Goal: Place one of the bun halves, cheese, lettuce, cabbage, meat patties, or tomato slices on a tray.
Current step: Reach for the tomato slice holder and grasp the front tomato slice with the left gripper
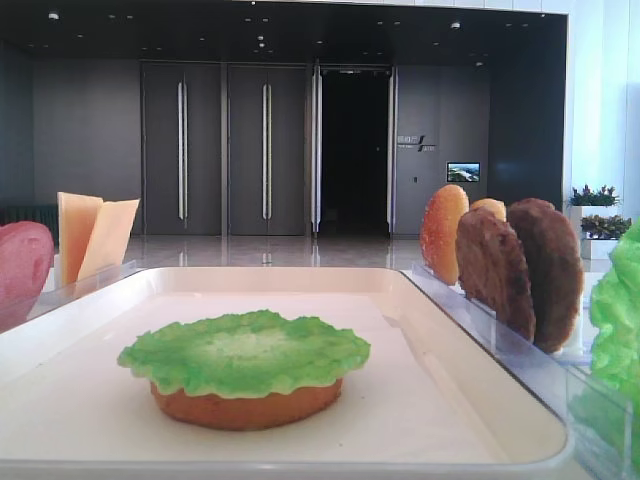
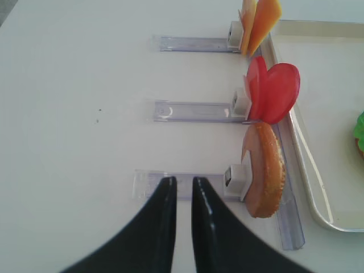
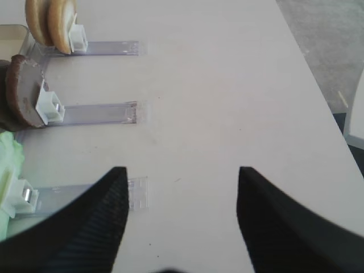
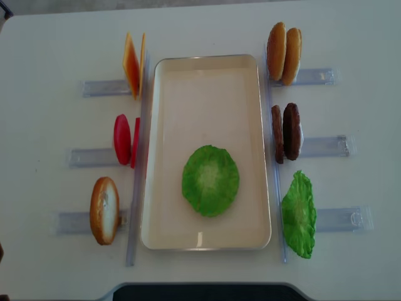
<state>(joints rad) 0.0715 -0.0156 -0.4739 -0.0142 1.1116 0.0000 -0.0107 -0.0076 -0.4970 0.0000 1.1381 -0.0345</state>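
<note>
Left tool (image 2: 182,193): fingers nearly together, holding nothing, hovering over the bench (image 2: 74,114). Just ahead of its tips, a clear rack (image 2: 182,185) with one bun half (image 2: 263,169) standing on edge, ahead and to the right. Further ahead, tomato slices (image 2: 276,92) upright on their rack; beyond those, cheese (image 2: 259,23). Tray (image 2: 318,85) lies right of all three racks.

Right tool (image 3: 181,210): fingers spread wide, empty, over bare bench. Left of its tip, a spare lettuce leaf (image 3: 10,165) on its rack; further ahead-left, meat patties (image 3: 23,91), then two bun halves (image 3: 54,20).

On the tray: bun half (image 1: 245,405) flat, lettuce (image 4: 210,180) on top of it, in the tray's near half.
</note>
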